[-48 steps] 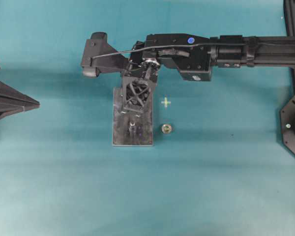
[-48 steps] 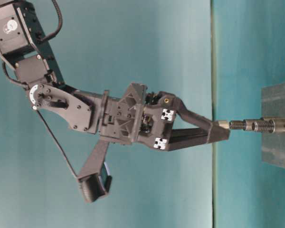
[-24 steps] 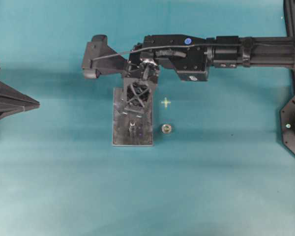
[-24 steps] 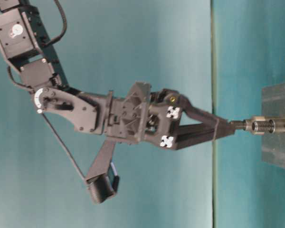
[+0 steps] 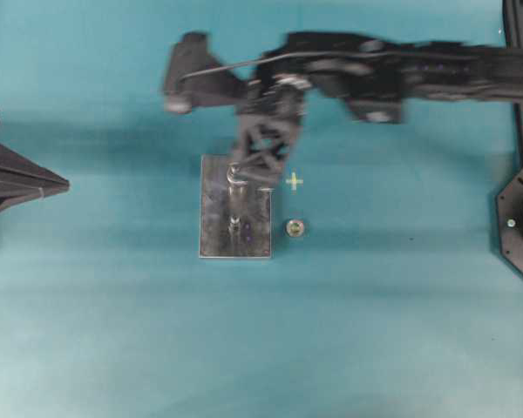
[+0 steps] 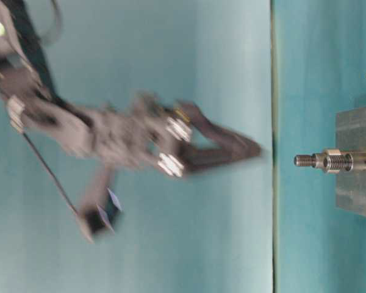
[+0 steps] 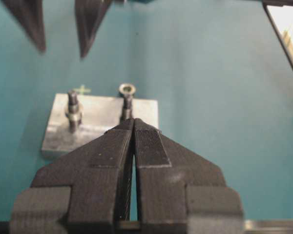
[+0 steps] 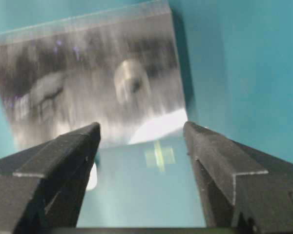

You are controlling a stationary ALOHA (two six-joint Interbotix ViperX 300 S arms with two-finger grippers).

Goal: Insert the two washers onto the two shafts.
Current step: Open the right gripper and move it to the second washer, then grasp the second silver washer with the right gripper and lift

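Motion blur smeared the right gripper (image 6: 256, 148), which half a second earlier had its tips at the end of the shaft (image 6: 338, 161) and now stood clear of it, away from the metal block (image 6: 357, 162). Seen from table level, the washer (image 6: 332, 160) sat on the shaft behind the threaded tip, a detail also visible from above, where the right gripper (image 5: 248, 174) overlapped the block's (image 5: 213, 235) far edge. From overhead, a separate small ring (image 5: 295, 228) lay on the mat just beside the block, below a yellow cross mark (image 5: 294, 181). On the left wrist camera the washer (image 7: 73, 116) circled the shaft (image 7: 73, 111) on the block (image 7: 102, 114), with a second post (image 7: 127, 100) standing beside it. The right wrist camera showed its fingers (image 8: 63, 156) spread wide apart with nothing between them, the block (image 8: 88, 73) blurred beyond. Parked well away from the block, the left gripper (image 7: 133, 127) had its pads pressed together, holding nothing.
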